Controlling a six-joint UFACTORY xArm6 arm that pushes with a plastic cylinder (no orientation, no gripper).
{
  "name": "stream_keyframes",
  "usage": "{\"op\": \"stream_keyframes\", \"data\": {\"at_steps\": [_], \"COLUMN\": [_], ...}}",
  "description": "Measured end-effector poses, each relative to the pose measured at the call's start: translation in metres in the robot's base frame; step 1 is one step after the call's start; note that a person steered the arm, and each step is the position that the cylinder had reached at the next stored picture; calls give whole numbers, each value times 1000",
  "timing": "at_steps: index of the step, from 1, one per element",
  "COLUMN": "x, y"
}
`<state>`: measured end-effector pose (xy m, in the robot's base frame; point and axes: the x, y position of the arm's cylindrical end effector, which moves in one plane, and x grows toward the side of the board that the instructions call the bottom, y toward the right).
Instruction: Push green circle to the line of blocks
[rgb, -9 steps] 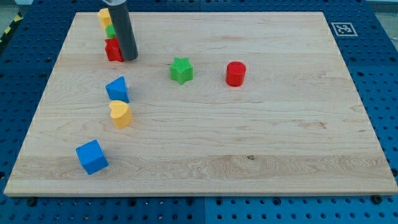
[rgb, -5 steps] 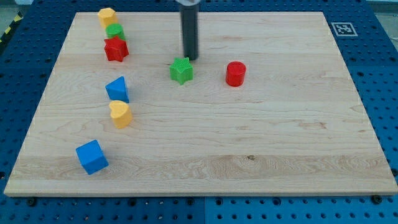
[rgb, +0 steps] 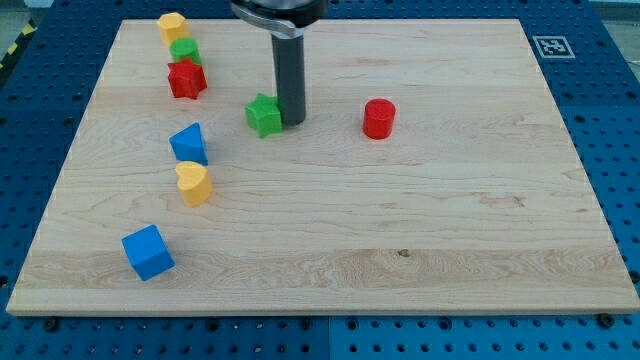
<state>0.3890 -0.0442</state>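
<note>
The green circle (rgb: 185, 50) sits near the view's top left, between a yellow block (rgb: 172, 25) above it and a red star (rgb: 186, 79) below it, close to both. My tip (rgb: 291, 122) is well to the right of them, touching the right side of a green star (rgb: 264, 115). A rough column of blocks runs down the left: a blue block (rgb: 189, 143), a yellow heart (rgb: 193, 183) and a blue cube (rgb: 148, 251).
A red cylinder (rgb: 379, 118) stands to the right of my tip. The wooden board (rgb: 450, 220) lies on a blue perforated table, with a marker tag (rgb: 551, 46) at its top right corner.
My tip went from beside the red star to the right, then moved level against the green star's right side. The green star has slid left. The green circle has not moved.
</note>
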Motion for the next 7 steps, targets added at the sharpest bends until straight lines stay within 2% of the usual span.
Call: {"op": "stream_keyframes", "data": {"at_steps": [4,6,7], "x": [0,-1,-14], "y": [-14,-52,-70]}}
